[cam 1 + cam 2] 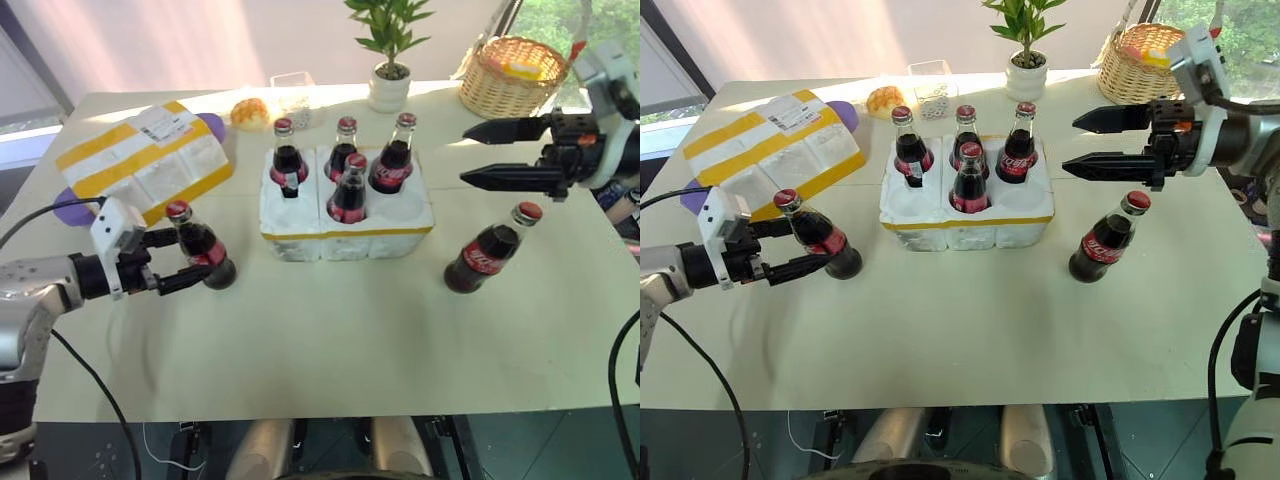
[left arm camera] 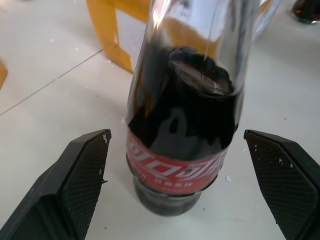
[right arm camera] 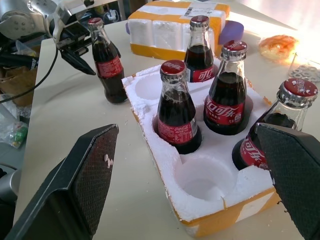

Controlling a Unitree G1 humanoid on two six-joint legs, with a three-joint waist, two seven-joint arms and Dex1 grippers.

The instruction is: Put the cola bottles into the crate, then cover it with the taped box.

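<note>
The white foam crate (image 1: pixel 300 235) with its yellow band stands mid-table, with several cola bottles (image 1: pixel 348 192) upright in its wells and two front wells (image 3: pixel 207 180) bare. One loose bottle (image 1: pixel 203 247) stands left of the crate, between the fingers of my open left gripper (image 1: pixel 190 257). In the left wrist view the fingertips (image 2: pixel 92 150) flank that bottle (image 2: pixel 182 130) with gaps on both sides. Another loose bottle (image 1: pixel 488 250) stands right of the crate. My right gripper (image 1: pixel 464 156) hangs open and empty above it. The taped box (image 1: pixel 145 160) lies at the back left.
A wicker basket (image 1: pixel 512 75) sits at the back right corner, with a potted plant (image 1: pixel 389 85), a clear container (image 1: pixel 293 92) and a pastry (image 1: pixel 250 110) along the back edge. A purple object (image 1: pixel 68 213) pokes out under the taped box.
</note>
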